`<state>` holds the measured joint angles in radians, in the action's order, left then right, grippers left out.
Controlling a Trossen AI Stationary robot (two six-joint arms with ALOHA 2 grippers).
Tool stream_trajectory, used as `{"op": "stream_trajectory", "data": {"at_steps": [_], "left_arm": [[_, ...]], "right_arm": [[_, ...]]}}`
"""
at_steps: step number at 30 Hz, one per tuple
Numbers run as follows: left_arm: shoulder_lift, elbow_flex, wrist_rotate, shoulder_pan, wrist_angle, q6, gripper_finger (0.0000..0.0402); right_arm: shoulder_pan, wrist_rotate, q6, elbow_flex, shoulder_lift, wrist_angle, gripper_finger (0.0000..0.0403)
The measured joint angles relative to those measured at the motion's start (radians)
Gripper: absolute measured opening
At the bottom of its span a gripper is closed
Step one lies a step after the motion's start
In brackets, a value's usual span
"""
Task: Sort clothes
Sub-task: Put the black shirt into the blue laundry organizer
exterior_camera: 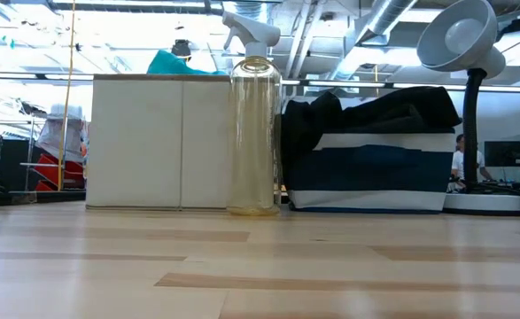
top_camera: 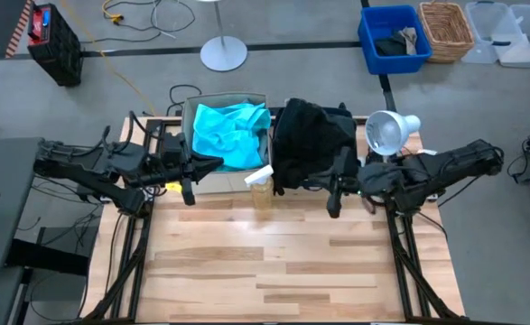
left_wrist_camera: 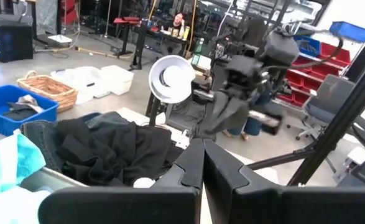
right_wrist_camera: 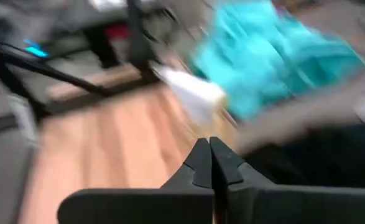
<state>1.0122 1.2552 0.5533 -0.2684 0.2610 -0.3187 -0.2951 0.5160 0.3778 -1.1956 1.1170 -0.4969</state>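
Beside unlabelled spray bottle (exterior_camera: 254, 124), turquoise top (top_camera: 231, 134)

So at the back of my table (top_camera: 274, 271) there are two fabric boxes side by side. The left box (top_camera: 192, 122) has the top (top_camera: 230, 134) piled in it, and the right box (exterior_camera: 370, 173) holds the soft garment (top_camera: 311, 140), which spills over its rim. A spray bottle (top_camera: 261, 185) stands just in front of the gap between them. A desk lamp (top_camera: 386, 133) sits right of the right box. My left gripper (top_camera: 187, 190) hangs in front of the left box, my right gripper (top_camera: 333, 202) in front of the right one.
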Motion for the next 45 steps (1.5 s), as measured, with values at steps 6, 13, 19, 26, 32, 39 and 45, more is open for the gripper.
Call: {"op": "stream_trajectory", "data": {"at_steps": [6, 13, 19, 26, 32, 39, 45], "left_arm": [[0.001, 0.000, 0.000, 0.000, 0.004, 0.000, 0.0000], [0.003, 0.000, -0.001, 0.000, 0.002, 0.000, 0.0000], [0.003, 0.000, 0.000, 0.000, 0.000, -0.015, 0.0000], [0.003, 0.000, 0.001, 0.000, 0.000, -0.036, 0.0000], [0.003, 0.000, 0.002, 0.000, 0.003, -0.057, 0.0000], [0.003, 0.000, 0.002, 0.000, 0.003, -0.080, 0.0000], [0.003, 0.000, 0.002, 0.000, 0.003, -0.082, 0.0000]], "right_arm": [[0.057, 0.035, 0.163, 0.001, 0.021, -0.277, 0.0001], [0.144, 0.006, 0.071, 0.001, 0.134, -0.321, 0.0008], [0.243, -0.176, -0.080, 0.001, 0.239, -0.202, 0.0047], [0.353, -0.337, -0.202, 0.001, 0.358, -0.081, 0.0048], [0.430, -0.339, -0.172, 0.002, 0.413, -0.104, 0.0022], [0.537, -0.270, -0.139, 0.001, 0.401, -0.157, 0.0005], [0.629, -0.233, -0.120, 0.001, 0.400, -0.181, 0.0002]]}}
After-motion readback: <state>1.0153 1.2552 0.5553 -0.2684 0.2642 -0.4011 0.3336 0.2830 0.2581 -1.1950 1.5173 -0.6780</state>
